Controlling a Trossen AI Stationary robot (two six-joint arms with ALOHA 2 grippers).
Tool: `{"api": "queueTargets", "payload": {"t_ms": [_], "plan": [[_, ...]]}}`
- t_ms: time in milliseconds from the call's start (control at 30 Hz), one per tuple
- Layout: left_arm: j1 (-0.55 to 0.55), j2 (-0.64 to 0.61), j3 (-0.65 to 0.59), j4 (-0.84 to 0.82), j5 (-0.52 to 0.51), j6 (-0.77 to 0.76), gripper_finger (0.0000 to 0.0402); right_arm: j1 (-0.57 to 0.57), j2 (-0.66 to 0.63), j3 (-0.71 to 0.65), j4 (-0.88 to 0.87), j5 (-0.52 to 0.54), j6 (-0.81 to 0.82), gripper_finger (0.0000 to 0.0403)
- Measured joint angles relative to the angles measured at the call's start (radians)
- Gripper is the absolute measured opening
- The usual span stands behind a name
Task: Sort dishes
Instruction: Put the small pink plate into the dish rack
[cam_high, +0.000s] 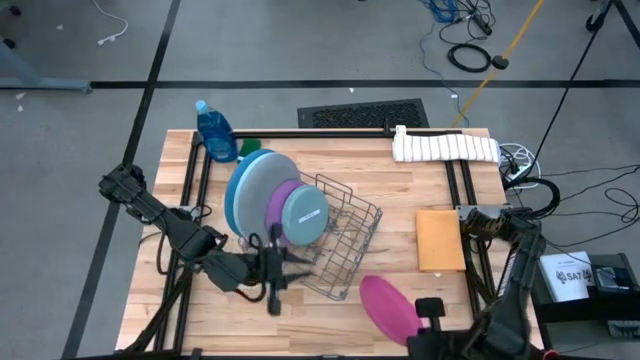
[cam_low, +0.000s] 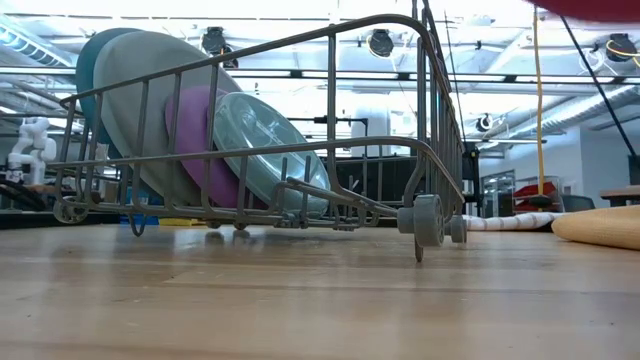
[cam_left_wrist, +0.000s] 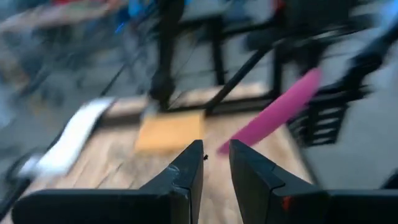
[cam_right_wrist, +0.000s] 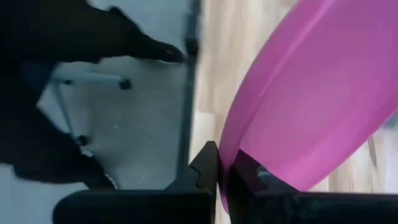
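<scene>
A wire rack (cam_high: 345, 240) stands mid-table and holds upright plates. A large pale blue plate (cam_high: 238, 195) is backmost. In front of it stand a grey plate (cam_high: 262, 180), a purple plate (cam_high: 283, 205) and a small teal plate (cam_high: 305, 215), all resting on their edges between the wires. My right gripper (cam_high: 425, 312) is at the near edge, shut on a pink plate (cam_high: 385, 303). My left gripper (cam_high: 290, 265) hovers at the rack's near left corner. Its fingers (cam_left_wrist: 216, 158) are open by a narrow gap with nothing between them. My right gripper pinches the pink plate by its rim (cam_right_wrist: 225, 163), one finger on each face. It comes at the plate from the table's right near side. The plate is tilted and lifted clear of the table; its edge (cam_low: 590, 8) shows at the top of the low view.
An orange folded cloth lies right of the rack. A rolled white towel (cam_high: 445, 147) is at the far right edge. A blue bottle (cam_high: 215, 130) stands at the far left corner. Bare wood lies along the near edge, left of the pink plate.
</scene>
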Motion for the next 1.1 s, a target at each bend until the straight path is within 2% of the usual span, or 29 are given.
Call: {"api": "queueTargets", "payload": {"t_ms": [67,133,200,367,500,700,1100], "plan": [[-0.001,0.0,0.0,0.091,0.057,0.122,0.0081,0.006,0.0,0.058,-0.005,0.001,-0.076,0.0002],[-0.01,0.0,0.001,0.172,0.065,0.24,0.0082,0.006,0.0,0.11,-0.004,0.019,-0.16,0.0002],[-0.015,-0.002,0.009,0.202,0.063,0.279,0.0088,0.005,-0.001,0.148,0.003,0.036,-0.246,0.0002],[0.014,-0.004,0.024,0.163,0.108,0.245,0.0126,-0.001,-0.001,0.21,0.026,0.07,-0.464,0.0002],[0.03,-0.003,0.024,0.156,0.233,0.204,0.0161,-0.022,-0.002,0.221,0.019,0.066,-0.569,0.0002],[0.031,-0.003,0.024,0.154,0.428,0.261,0.0201,-0.06,-0.003,0.221,0.02,0.047,-0.679,0.0002],[0.045,0.014,0.024,0.095,0.467,0.253,0.0209,-0.139,-0.003,0.221,0.075,-0.016,-0.821,0.0002]]}}
